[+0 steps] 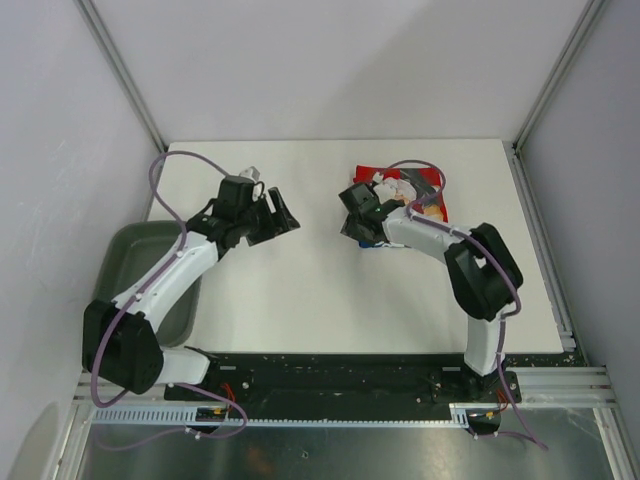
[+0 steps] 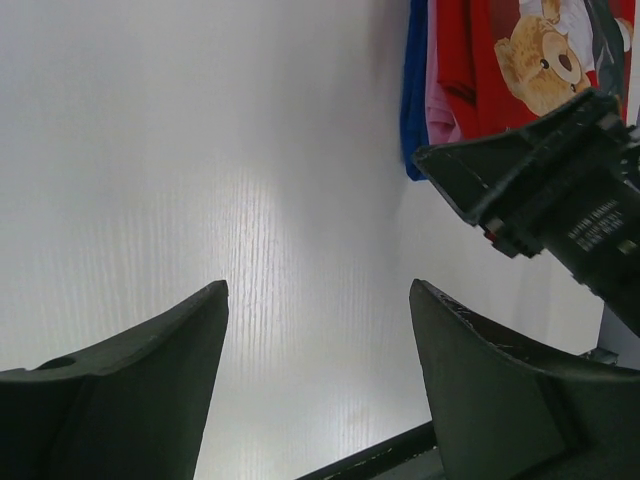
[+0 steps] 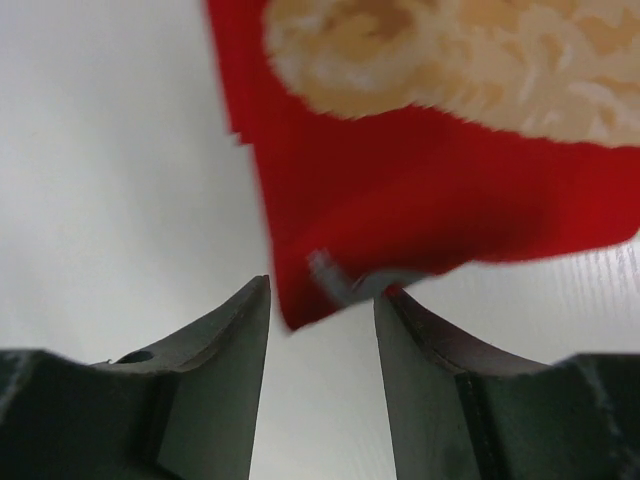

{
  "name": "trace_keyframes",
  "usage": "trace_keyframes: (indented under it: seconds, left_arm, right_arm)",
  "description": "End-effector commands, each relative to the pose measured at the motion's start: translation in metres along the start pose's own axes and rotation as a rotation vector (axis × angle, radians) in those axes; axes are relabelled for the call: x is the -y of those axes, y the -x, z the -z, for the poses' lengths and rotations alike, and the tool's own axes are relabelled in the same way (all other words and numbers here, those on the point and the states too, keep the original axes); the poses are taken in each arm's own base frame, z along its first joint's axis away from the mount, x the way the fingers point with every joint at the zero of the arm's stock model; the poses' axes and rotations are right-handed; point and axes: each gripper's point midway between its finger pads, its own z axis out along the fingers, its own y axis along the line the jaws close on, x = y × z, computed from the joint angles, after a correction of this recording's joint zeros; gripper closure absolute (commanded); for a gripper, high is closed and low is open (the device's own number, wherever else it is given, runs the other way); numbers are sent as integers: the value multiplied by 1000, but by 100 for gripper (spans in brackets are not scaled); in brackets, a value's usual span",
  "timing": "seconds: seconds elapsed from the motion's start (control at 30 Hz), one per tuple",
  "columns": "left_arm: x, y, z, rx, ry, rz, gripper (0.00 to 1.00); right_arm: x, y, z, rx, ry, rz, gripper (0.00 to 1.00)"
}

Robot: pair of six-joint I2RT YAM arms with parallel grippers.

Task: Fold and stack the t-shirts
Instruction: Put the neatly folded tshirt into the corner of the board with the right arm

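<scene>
The three t-shirts (image 1: 405, 188) sit in one pile in the upper right part of the desk (image 1: 300, 290). The red shirt (image 2: 480, 70), with a teddy bear on it, is on top. The pink shirt (image 2: 438, 100) peeks out under it, and the blue shirt (image 2: 413, 90) is at the bottom. They all look folded, so I think the job is almost done. The right arm is still moving at the pile.

The left jaws are wide open over bare desk, away from the pile. The right jaws are open too. A corner of the red shirt lies at their tips, not pinched.

The right arm has a small label with writing. It is too tiny to read.
</scene>
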Motion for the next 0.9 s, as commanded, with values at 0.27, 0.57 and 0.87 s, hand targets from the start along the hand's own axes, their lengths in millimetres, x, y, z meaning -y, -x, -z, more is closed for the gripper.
trace_keyframes:
  seconds: [0.27, 0.57, 0.87]
  left_arm:
    - [-11, 17, 11, 59, -4, -11, 22]
    - [-14, 15, 3, 39, 6, 0, 22]
    - [-17, 15, -5, 19, 17, 3, 22]
  right_arm:
    - [37, 30, -54, 143, -141, -224, 49]
    - [57, 56, -77, 147, -135, -285, 50]
    - [94, 110, -100, 168, -144, -355, 50]
